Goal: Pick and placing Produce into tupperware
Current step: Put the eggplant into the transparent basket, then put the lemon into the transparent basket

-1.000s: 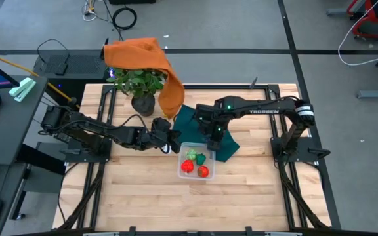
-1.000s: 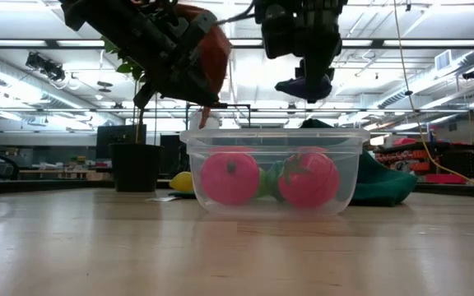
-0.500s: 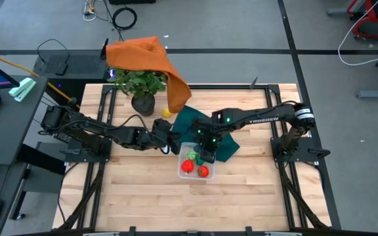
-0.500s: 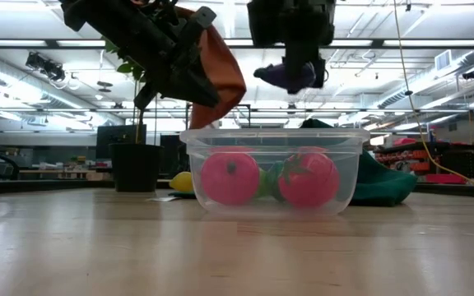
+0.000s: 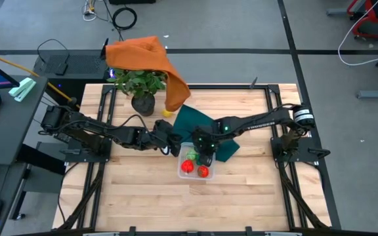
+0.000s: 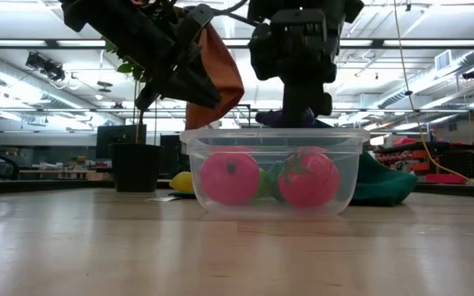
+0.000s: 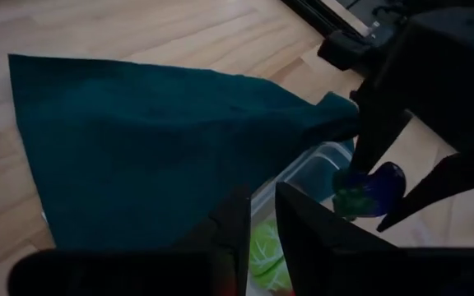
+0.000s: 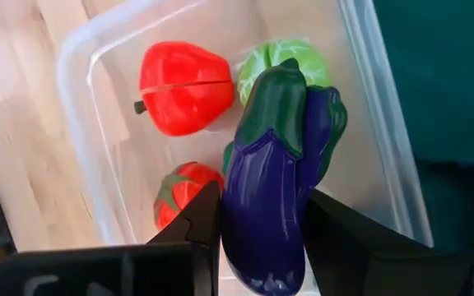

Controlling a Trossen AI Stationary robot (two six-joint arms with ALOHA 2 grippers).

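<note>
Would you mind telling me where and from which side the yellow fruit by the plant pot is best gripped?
Grip the yellow fruit across its round middle, from straight above. It lies on the table between the plant pot and the teal cloth, with the orange cloth hanging close, so side approaches look crowded; only part shows.

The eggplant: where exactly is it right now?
The eggplant is gripped between the right gripper's fingers, held just above the open tupperware, over the green vegetable and two red pieces inside.

Produce point(image 5: 195, 165) lies in the tupperware point(image 5: 183, 173), beside the cloth point(image 5: 195, 121).
</note>
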